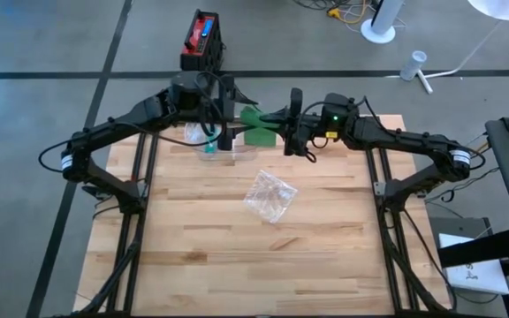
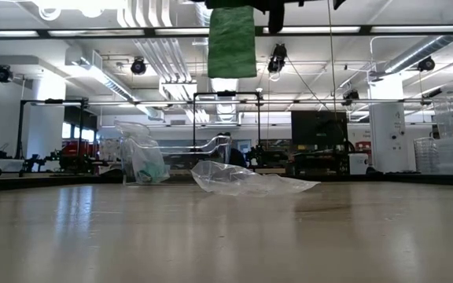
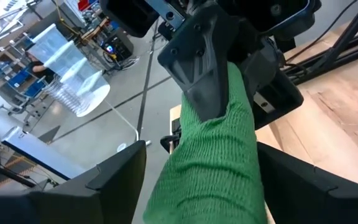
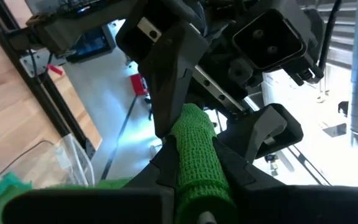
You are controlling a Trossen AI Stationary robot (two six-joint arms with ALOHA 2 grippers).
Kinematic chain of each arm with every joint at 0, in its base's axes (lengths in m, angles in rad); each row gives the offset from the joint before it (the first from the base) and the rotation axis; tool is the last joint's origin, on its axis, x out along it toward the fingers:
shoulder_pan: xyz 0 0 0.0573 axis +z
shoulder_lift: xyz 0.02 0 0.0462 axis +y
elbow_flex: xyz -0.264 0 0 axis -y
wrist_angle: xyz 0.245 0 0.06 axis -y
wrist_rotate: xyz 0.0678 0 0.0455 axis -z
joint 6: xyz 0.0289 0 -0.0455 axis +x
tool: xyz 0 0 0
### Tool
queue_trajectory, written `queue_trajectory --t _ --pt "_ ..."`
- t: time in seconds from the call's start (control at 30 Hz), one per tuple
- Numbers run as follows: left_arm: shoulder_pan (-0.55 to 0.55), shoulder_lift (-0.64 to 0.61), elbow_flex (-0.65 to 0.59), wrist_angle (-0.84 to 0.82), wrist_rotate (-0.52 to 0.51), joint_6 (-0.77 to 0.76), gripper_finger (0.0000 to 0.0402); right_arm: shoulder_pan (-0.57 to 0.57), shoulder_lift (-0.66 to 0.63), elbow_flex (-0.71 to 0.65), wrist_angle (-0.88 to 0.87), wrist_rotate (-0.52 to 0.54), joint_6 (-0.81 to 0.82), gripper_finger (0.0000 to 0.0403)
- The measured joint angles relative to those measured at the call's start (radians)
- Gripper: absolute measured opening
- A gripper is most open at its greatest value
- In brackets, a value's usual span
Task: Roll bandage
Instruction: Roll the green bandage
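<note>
Two pincers: both are held high over the far edge of the counter (image 1: 193, 265), meeting at the green bandage (image 1: 256, 125).
Bandage: carried in mid-air between the arms, well above the wood; a flat length is seen hanging down in the low view (image 2: 232, 41).
Right pincer (image 1: 292, 113): clamped tight on the rolled end, which pokes out between its fingers.
Left pincer (image 1: 226, 124): spread wide, its fingers standing either side of the green strip with gaps showing, so nothing looks gripped there.
Doing it well: the strip should probably be kept taut and square to the roll while it's wound, otherwise the layers would likely be skewed.
Edges: the far counter edge is right below, so a dropped end could be lost to the floor.
Open room: crumpled plastic wrap (image 1: 270, 196) lies mid-counter and a clear tray (image 1: 208, 141) sits below the left arm; the near half is left free.
</note>
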Motion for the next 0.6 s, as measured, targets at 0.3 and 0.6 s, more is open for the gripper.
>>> queue_trajectory --t 0.3,0.6 --pt "0.000 0.005 0.002 -0.033 0.011 -0.023 0.0244 0.000 0.001 0.007 0.007 0.045 -0.009 0.0043" --pt "0.000 0.005 0.002 -0.042 0.016 -0.041 0.0176 0.001 0.002 0.010 0.009 0.041 -0.013 0.0043"
